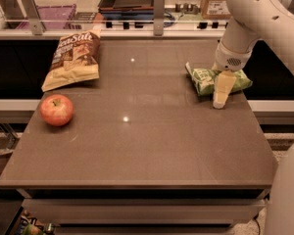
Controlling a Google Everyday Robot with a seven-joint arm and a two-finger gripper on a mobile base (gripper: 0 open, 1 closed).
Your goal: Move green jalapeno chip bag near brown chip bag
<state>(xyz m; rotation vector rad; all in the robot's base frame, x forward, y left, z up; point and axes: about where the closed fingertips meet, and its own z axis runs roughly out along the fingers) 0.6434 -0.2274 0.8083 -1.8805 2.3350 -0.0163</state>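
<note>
Claw [219, 96], grip impossible to tell, meets green jalapeno chip bag [202, 78] at three o'clock, presumably to carry it toward brown chip bag [73, 58] at ten o'clock.

The single camera looked down from above the near edge of the table [137, 151] (fairly close), facing rearward; the gripper [219, 100] hung at right.

Two chip bags [72, 58] [201, 78], one apple [57, 109], one tool [219, 102] right.
</note>
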